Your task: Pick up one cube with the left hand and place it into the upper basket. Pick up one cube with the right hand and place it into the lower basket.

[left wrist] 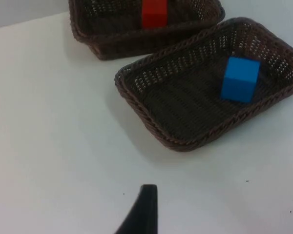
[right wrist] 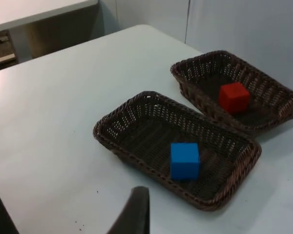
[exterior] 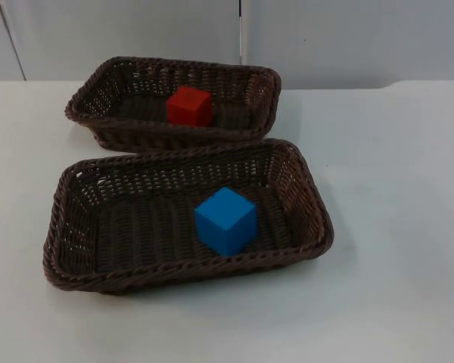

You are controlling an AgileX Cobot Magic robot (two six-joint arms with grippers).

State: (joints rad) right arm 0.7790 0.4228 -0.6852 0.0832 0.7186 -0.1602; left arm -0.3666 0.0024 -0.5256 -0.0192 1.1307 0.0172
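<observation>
The middle of the table (exterior: 393, 227) is taken up by two baskets, the upper basket (exterior: 98, 98) and lower basket (exterior: 68, 219), rims touching. Open surface is left at the sides and in front.

Left gripper (left wrist: 142, 209) and right gripper (right wrist: 136, 209) each above the table, apart.

Blue cube (right wrist: 184, 160) in near basket (right wrist: 132, 151); red cube (right wrist: 233, 97) in far basket (right wrist: 195, 87); baskets touching.
</observation>
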